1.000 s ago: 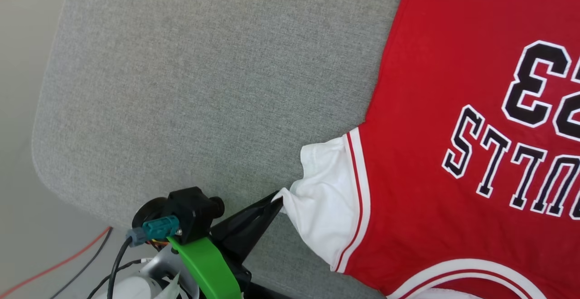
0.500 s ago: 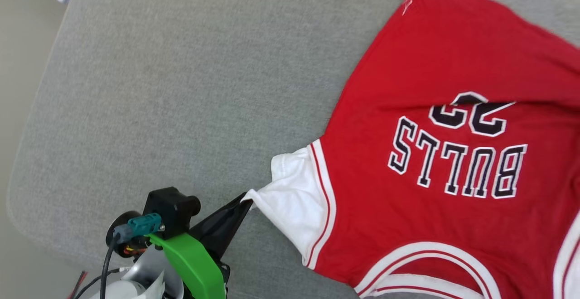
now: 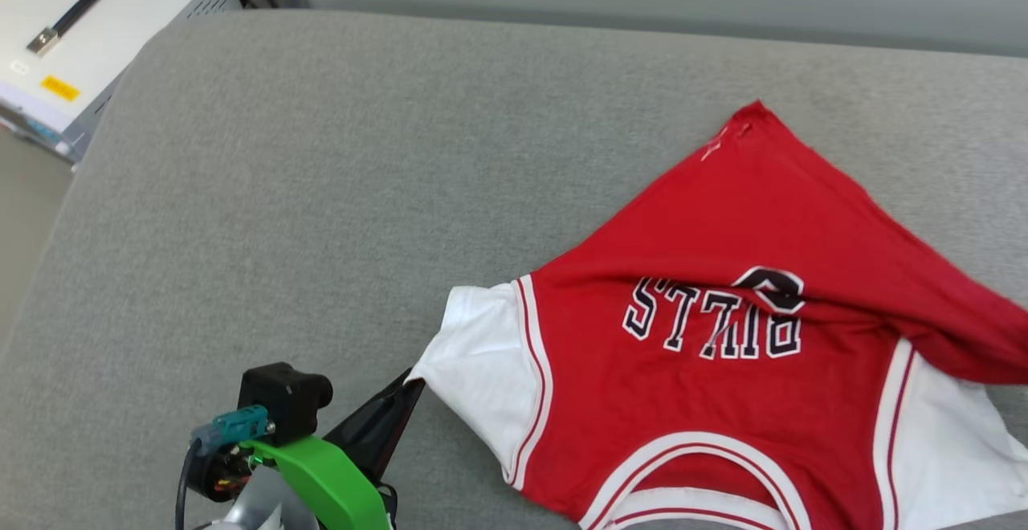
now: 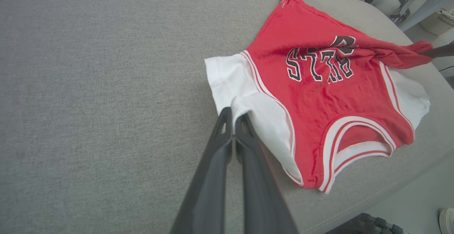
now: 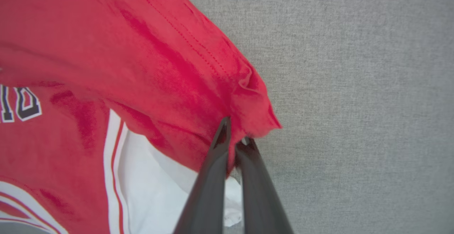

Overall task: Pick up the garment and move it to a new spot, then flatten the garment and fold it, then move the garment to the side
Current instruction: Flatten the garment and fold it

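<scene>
In the head view, the left pincer (image 3: 411, 379) is clenched on the tip of a white sleeve of the garment (image 3: 707, 409). The garment spreads to the pincer's right across the grey fabric surface (image 3: 281, 193), with its lettering upside down and a red fold lying over the number. A white box (image 3: 80, 24) with a black handle stands far beyond the pincer, off the surface's corner.

In the left wrist view, the left pincer (image 4: 234, 115) has its fingers pressed together on the sleeve edge. The garment (image 4: 312, 88) lies ahead and to their right.

In the right wrist view, the right pincer (image 5: 234, 140) is clamped on a bunched corner of red hem. The garment (image 5: 159, 49) lies to its left, with bare grey surface (image 5: 354, 85) to its right.
</scene>
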Robot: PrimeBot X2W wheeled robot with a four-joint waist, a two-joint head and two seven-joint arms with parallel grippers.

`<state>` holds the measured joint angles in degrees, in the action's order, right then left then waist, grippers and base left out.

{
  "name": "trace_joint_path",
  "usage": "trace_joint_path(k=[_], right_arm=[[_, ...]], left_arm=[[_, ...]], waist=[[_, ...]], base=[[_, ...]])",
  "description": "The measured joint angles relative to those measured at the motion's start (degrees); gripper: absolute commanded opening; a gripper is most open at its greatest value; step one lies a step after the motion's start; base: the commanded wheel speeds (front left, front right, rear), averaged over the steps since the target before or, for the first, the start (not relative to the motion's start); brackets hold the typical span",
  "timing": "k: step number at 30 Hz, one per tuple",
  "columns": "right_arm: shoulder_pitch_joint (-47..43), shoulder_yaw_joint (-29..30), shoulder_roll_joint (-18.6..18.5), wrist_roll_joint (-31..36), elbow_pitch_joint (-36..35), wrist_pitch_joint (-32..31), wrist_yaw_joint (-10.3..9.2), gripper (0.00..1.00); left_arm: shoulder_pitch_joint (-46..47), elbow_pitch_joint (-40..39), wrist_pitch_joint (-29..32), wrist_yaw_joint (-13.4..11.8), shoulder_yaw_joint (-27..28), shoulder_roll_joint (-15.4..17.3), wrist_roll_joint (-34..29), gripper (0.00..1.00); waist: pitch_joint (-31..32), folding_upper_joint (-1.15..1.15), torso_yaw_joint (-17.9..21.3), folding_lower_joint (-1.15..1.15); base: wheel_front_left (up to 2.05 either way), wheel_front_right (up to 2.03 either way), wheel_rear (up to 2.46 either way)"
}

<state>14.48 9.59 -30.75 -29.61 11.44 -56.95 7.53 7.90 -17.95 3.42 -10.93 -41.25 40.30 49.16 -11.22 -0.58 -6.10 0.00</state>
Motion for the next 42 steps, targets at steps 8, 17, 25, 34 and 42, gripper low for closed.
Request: trace_joint_path(k=[8,17,25,34,42], right_arm=[[-11.30,3.14,3.93,-0.23,-7.89,-0.32,0.00,0.00],[-18.61,3.16,7.81,0.34,-10.93,-0.52,0.00,0.00],[-16.16,1.42,6.91,-2.13,-15.69,0.80,0.00,1.00],[-3.52,-1.19,3.67,-3.87,-19.36,-2.41,0.00,1.00],[9.60,-4.61,3.37,-1.15,-13.97,-5.13,0.00,1.00]], left_arm=[[-1.07,3.72,-3.21,0.10,0.23,-3.20,1.10,0.00],[-1.05,7.30,-5.76,0.63,-0.49,-6.51,1.99,0.00],[0.21,8.29,-6.48,1.67,-0.97,-7.87,1.47,0.00],[2.92,7.37,-7.47,2.35,-0.94,-7.90,-1.02,0.00],[5.45,5.06,-7.91,2.71,-1.52,-8.46,-2.27,0.00]], waist=[[4.43,0.00,3.14,0.00],[6.95,0.00,4.68,0.00],[5.35,0.00,3.53,0.00],[2.26,0.00,0.31,0.00],[-2.42,0.00,-3.13,0.00]], base=[[0.00,0.00,0.00],[0.00,0.00,0.00],[0.00,0.00,0.00],[0.00,0.00,0.00],[0.00,0.00,0.00]])
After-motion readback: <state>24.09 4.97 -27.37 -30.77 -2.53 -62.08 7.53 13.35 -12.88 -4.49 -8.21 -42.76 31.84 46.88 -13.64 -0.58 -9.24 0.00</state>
